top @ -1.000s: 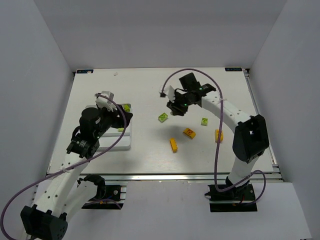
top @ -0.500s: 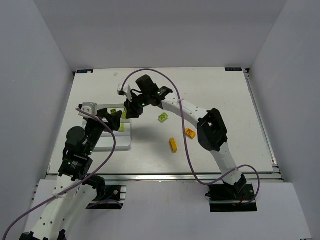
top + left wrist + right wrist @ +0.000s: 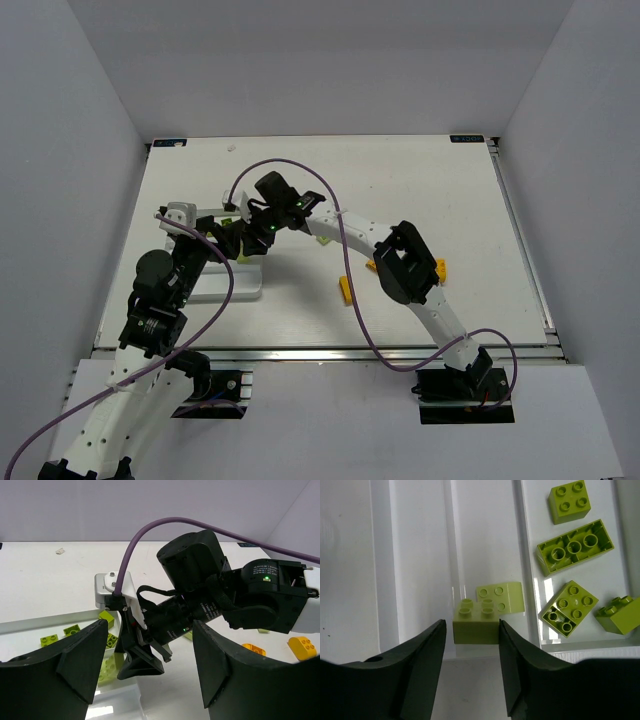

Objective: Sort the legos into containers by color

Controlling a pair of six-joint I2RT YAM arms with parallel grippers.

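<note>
From its near-left base the left arm folds upward, wrist tipped toward the tray (image 3: pixel 232 290), and the left gripper (image 3: pixel 150 630) gapes wide, with nothing between its fingers. The right arm stretches long from the near-right base, leftward past orange-yellow bricks (image 3: pixel 346 290) on the table (image 3: pixel 400 170). Over the tray, the right gripper (image 3: pixel 471 624) brackets a lime brick (image 3: pixel 476 631) (one finger touches, a white sliver shows at the other, so I cannot tell gripped from released), just beside the compartment holding more lime bricks (image 3: pixel 575 547).
</note>
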